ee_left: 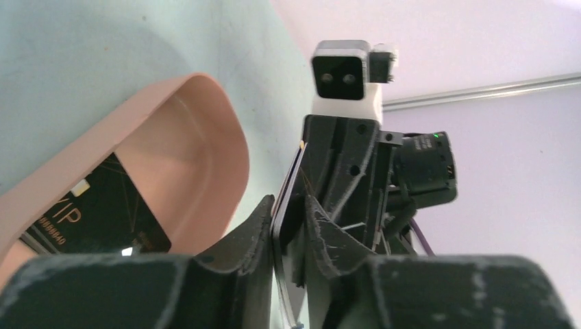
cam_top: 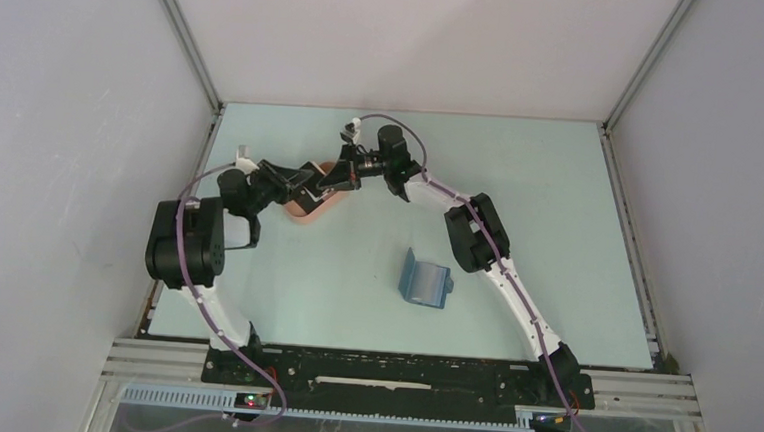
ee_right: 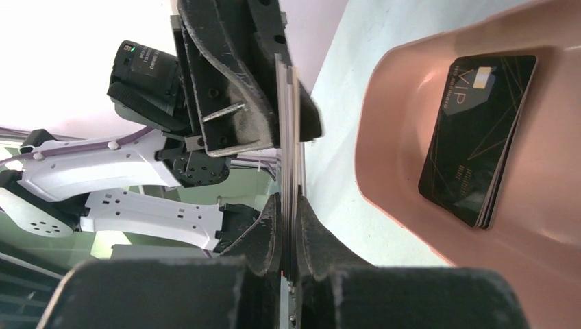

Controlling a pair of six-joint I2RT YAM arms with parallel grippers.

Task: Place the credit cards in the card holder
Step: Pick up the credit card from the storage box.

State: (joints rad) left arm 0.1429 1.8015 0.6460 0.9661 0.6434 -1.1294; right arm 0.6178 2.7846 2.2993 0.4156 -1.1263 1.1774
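Above the pink tray's edge my two grippers meet tip to tip. A thin stack of credit cards [ee_right: 290, 147], seen edge-on, stands upright with my right gripper [ee_right: 288, 202] shut on it. My left gripper [ee_left: 289, 202] has its fingers around the other end of the same cards [ee_left: 294, 168]. More black credit cards [ee_right: 479, 137] with gold VIP lettering lie flat in the tray, also seen in the left wrist view as black cards [ee_left: 96, 212]. The blue card holder [cam_top: 424, 282] lies open on the table, right of centre and well apart from both grippers.
The pink oval tray [cam_top: 306, 211] sits at mid-left on the pale green table, just below the meeting grippers [cam_top: 325, 177]. Its rim [ee_right: 384, 89] is close to the held cards. White walls with metal rails enclose the table on three sides.
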